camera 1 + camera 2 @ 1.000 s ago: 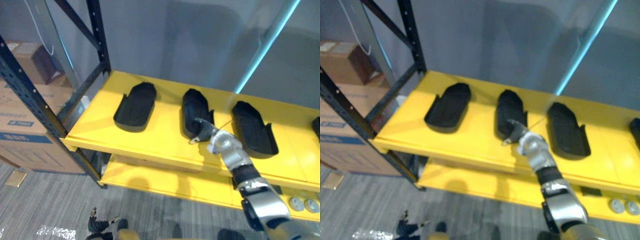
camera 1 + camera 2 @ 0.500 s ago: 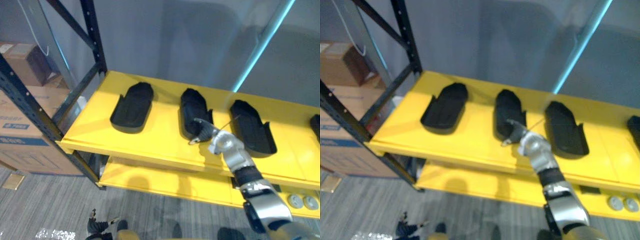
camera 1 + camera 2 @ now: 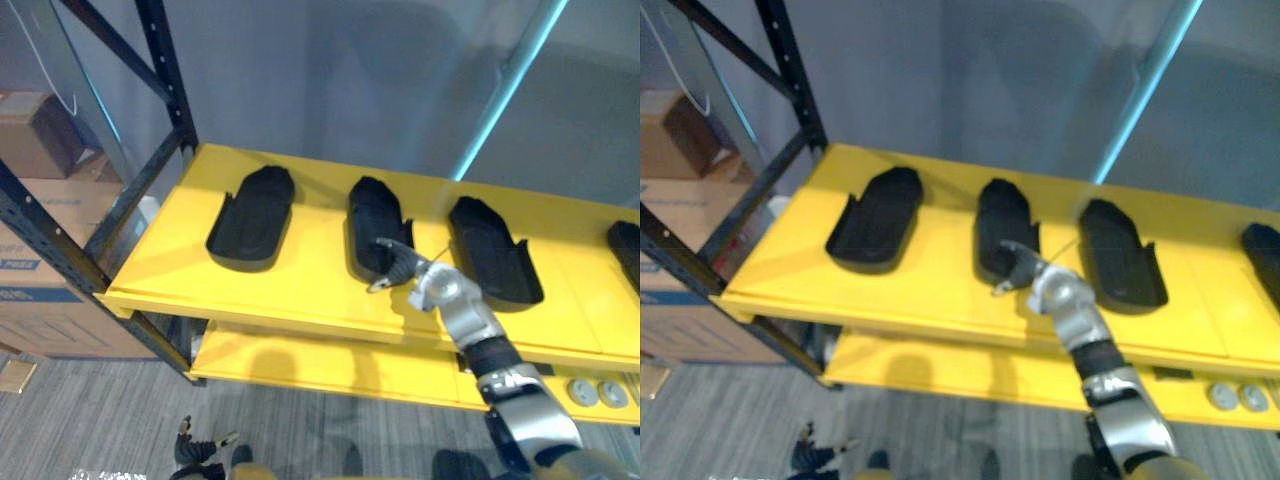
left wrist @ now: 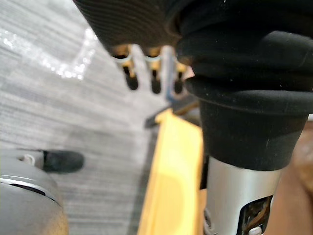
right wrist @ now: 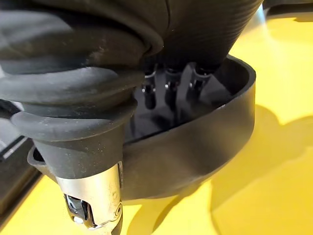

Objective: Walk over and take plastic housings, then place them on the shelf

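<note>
Several black plastic housings lie in a row on the yellow shelf (image 3: 300,280): one at the left (image 3: 250,217), a middle one (image 3: 372,220), one to its right (image 3: 490,248) and another at the far right edge (image 3: 625,245). My right hand (image 3: 402,266) is at the near end of the middle housing (image 5: 195,147). Its straight fingers (image 5: 168,90) reach down inside the housing, and its thumb (image 5: 93,208) stays outside the wall. The housing rests flat on the shelf. Low over the grey floor, my left hand (image 4: 151,78) hangs with relaxed fingers and holds nothing.
A black rack upright (image 3: 165,70) and a diagonal brace stand at the shelf's left end. Cardboard boxes (image 3: 40,270) are stacked to the left. A lower yellow shelf (image 3: 330,365) carries two round silver parts (image 3: 597,393) at the right. A teal pole (image 3: 500,90) rises behind.
The whole picture has shifted a little, so the camera has moved. My right hand stays at the near end of the middle housing.
</note>
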Controlling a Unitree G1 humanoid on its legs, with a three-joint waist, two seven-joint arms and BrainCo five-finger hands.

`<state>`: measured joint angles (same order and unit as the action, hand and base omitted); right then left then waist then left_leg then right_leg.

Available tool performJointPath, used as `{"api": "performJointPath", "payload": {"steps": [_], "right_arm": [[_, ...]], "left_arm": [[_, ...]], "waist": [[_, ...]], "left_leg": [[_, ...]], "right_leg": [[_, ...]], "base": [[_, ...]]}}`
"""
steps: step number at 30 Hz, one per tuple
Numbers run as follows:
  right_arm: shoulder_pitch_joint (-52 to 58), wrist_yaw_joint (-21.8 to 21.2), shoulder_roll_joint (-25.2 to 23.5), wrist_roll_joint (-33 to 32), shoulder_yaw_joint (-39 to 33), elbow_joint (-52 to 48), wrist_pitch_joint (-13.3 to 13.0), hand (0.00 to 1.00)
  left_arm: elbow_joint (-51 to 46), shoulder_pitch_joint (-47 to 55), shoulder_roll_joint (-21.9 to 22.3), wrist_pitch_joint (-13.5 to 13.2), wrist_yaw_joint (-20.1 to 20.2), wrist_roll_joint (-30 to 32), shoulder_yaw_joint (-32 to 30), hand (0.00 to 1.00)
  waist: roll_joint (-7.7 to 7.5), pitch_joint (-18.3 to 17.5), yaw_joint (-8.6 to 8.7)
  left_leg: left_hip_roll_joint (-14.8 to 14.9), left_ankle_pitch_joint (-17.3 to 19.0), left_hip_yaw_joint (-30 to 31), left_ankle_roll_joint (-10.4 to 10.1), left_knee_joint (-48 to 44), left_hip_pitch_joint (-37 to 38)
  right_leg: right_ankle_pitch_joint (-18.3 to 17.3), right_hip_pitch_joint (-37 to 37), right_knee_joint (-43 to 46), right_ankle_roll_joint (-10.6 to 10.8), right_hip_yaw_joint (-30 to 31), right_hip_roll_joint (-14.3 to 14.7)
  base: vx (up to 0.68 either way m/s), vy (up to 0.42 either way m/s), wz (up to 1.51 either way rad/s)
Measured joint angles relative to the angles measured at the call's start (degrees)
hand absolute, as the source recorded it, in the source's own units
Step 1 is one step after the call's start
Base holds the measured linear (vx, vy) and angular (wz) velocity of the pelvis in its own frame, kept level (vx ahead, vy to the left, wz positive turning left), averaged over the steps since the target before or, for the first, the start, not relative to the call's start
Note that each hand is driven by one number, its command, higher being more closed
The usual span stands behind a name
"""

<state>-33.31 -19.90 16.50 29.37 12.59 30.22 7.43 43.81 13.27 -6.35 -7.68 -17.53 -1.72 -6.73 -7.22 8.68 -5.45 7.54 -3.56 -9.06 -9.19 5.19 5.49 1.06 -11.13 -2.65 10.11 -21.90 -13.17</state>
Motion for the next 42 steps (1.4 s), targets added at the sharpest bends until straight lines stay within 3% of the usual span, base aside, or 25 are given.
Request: {"api": "performJointPath", "payload": {"steps": [4,9,13,14,18,20,24,29,33,36,38,42], "right_arm": [[1.2,0.6,-0.4,-2.2,0.3,-0.5,-0.5,0.00],[5.3,7.6,-1.0,-2.2,1.6,-4.0,-1.5,0.00],[10.3,17.1,-1.6,-2.0,1.1,-12.7,-2.9,0.00],[11.2,22.8,-1.6,-1.6,0.1,-16.7,-4.6,0.00],[12.5,34.9,0.0,-1.5,-5.8,-29.9,-8.3,0.00],[14.1,36.5,2.1,-1.7,-8.0,-35.3,-9.2,0.00],[17.7,35.7,7.2,-6.5,-13.7,-42.5,-9.9,0.00],[20.3,29.4,11.0,-21.5,-22.7,-48.5,-9.7,0.00],[25.0,28.4,11.1,-29.4,-28.7,-49.1,-10.0,0.00],[30.7,31.5,8.5,-30.3,-33.0,-48.8,-13.3,0.00],[35.0,36.7,2.4,-32.0,-36.6,-46.3,-16.8,0.00],[42.4,44.0,-6.9,-32.0,-39.9,-38.6,-19.2,0.00]], "left_arm": [[0.1,0.0,0.0,-0.1,0.0,0.1,-1.0,0.00],[0.1,-0.2,0.0,-0.8,0.0,0.5,-1.5,0.00],[0.1,-0.1,0.2,-1.2,0.0,0.6,-1.6,0.00],[0.1,0.4,0.6,-1.7,0.0,0.6,-1.6,0.00],[1.7,1.1,0.7,-3.2,0.0,0.6,-1.5,0.00],[2.9,1.5,0.7,-3.8,0.0,0.5,-1.5,0.00],[4.9,2.0,0.6,-4.4,0.2,0.4,-1.5,0.00],[7.0,2.5,0.4,-3.7,1.0,0.4,-1.6,0.00],[7.1,3.8,-0.2,-3.2,1.7,0.3,-1.9,0.00],[8.9,4.3,-0.2,-3.1,2.3,0.3,-2.1,0.00],[9.3,4.9,-0.1,-3.2,2.3,0.4,-2.1,0.00],[9.7,5.6,0.2,-3.2,2.2,-0.1,-1.9,0.00]], "waist": [[-0.75,-0.5,0.01],[-1.50,-1.0,0.03],[-0.95,-0.9,0.26],[-0.39,-1.2,0.34],[0.75,-2.7,1.92],[1.02,-3.8,3.04],[1.97,-5.0,4.14],[2.32,-6.2,5.75],[1.50,-7.1,6.25],[1.08,-7.3,6.49],[1.18,-7.3,7.30],[2.37,-6.2,8.16]], "left_leg": [[0.0,0.2,-0.1,0.0,0.0,0.0],[0.0,0.4,-0.1,-0.1,0.0,-0.4],[0.0,0.3,-0.5,-0.1,0.0,-0.7],[0.4,0.3,-0.9,-0.1,-0.1,-0.7],[1.6,-0.1,-1.3,-0.6,-0.1,-1.0],[2.3,-0.2,-1.4,-0.8,-0.1,-1.1],[3.8,-0.7,-2.7,-1.2,0.0,-0.5],[4.5,-0.7,-4.0,-1.1,0.0,-0.4],[5.0,-0.7,-5.6,-1.1,0.0,-0.2],[5.1,-0.7,-6.7,-1.4,0.0,0.1],[5.0,-0.7,-7.6,-1.4,0.0,-0.6],[4.9,-0.4,-9.3,-1.5,0.0,-0.6]], "right_leg": [[-0.2,0.0,0.0,0.0,0.1,0.0],[-0.2,0.4,0.0,0.0,0.1,0.0],[0.1,1.1,0.1,0.3,0.7,0.0],[0.1,1.8,0.7,0.3,1.5,0.2],[-0.4,3.1,2.2,-0.6,2.0,1.2],[-0.6,3.4,2.5,-0.9,2.2,1.7],[-1.0,4.3,3.4,-1.7,3.9,3.0],[-0.9,5.2,3.1,-1.6,5.5,3.6],[-0.8,6.1,3.0,-1.7,7.1,4.1],[-0.2,6.7,3.0,-1.9,8.3,4.2],[0.1,8.2,3.1,-1.9,9.3,4.3],[0.6,9.4,2.9,-1.8,10.9,4.3]], "base": [[0.00,0.000,0.00],[0.00,0.000,0.00],[0.02,-0.002,-0.06],[0.01,-0.004,-0.13],[-0.02,-0.024,-0.06],[-0.04,-0.033,-0.08],[-0.08,-0.034,-0.19],[-0.09,-0.013,-0.16],[-0.02,-0.001,-0.18],[0.03,0.005,-0.21],[0.02,0.012,-0.18],[0.02,0.012,-0.22]]}}
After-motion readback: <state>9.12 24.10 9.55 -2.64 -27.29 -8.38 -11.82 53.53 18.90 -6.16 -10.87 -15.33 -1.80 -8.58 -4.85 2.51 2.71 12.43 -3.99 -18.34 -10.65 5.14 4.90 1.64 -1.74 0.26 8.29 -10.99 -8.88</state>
